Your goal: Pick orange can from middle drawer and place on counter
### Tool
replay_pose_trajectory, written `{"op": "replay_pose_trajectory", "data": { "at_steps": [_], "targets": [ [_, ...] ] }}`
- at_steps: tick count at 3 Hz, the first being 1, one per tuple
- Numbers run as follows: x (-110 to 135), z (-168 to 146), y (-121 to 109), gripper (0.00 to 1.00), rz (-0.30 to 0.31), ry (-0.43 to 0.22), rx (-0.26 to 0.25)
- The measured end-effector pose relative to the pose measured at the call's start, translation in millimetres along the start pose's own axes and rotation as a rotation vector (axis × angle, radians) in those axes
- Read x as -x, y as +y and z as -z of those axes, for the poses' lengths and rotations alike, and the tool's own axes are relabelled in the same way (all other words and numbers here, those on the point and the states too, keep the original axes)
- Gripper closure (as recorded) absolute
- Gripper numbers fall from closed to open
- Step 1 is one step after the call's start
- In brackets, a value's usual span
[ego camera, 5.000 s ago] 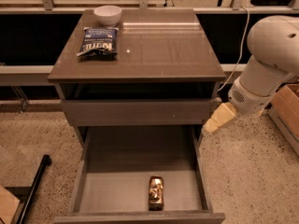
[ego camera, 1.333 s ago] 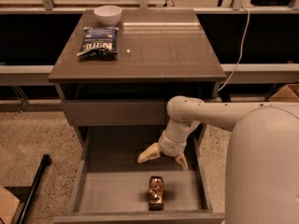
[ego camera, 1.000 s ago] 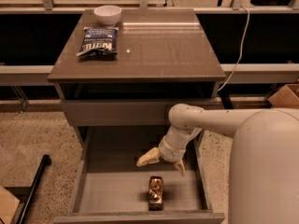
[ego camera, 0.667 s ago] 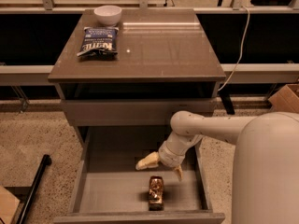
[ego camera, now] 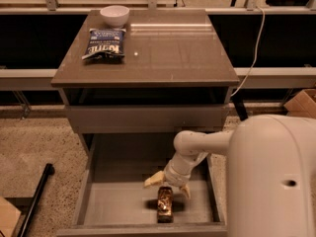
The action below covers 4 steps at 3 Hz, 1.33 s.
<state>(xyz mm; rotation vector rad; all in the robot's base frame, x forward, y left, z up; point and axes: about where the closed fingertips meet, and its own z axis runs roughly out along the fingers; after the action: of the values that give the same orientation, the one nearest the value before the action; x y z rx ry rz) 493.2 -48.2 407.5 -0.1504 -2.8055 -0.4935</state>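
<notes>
— How do the jaws stand?

— Spread apart, wider than the orange can (ego camera: pixel 165 205), with nothing between them. My gripper (ego camera: pixel 168 186) is down inside the middle drawer (ego camera: pixel 117 201), just over the can's far end, 1 cream finger out to either side of it. I cannot tell whether either finger touches the can.

— And the can itself?

— It lies on its side on the grey drawer floor, lengthwise from front to back. It is near the drawer's front wall and a little right of centre. The drawer is pulled well out.

— What is around that?

— My white arm (ego camera: pixel 197 144) comes in over the drawer's right side and bends down to the gripper. The robot's big white body (ego camera: pixel 276 177) fills the lower right of my view. Above the open drawer the shallower drawer front (ego camera: pixel 148 118) is shut. On the table (ego camera: pixel 173 53) that tops the cabinet are 2 things, both at the far left and well apart from the can. They are a blue chip bag (ego camera: pixel 104 42) lying flat and a white bowl (ego camera: pixel 114 15) just behind it.

— Anything on the floor?

— A cardboard box (ego camera: pixel 302 102) at the right edge, and a black pole (ego camera: pixel 35 200) leaning at the lower left. A white cable (ego camera: pixel 251 53) hangs down behind the cabinet on the right.
</notes>
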Motion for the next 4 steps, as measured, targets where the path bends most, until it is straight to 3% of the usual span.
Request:
{"op": "replay_pose_trajectory", "data": {
  "at_steps": [1, 2, 4],
  "targets": [
    [2.2, -25.2, -14.7, 0.00, -0.125, 0.028, -0.070],
    [-3.7, -40.8, -23.3, 0.23, -0.231, 0.058, -0.105],
    [-2.0, -28.0, -21.1, 0.70, -0.289, 0.033, -0.097]
  ]
}}
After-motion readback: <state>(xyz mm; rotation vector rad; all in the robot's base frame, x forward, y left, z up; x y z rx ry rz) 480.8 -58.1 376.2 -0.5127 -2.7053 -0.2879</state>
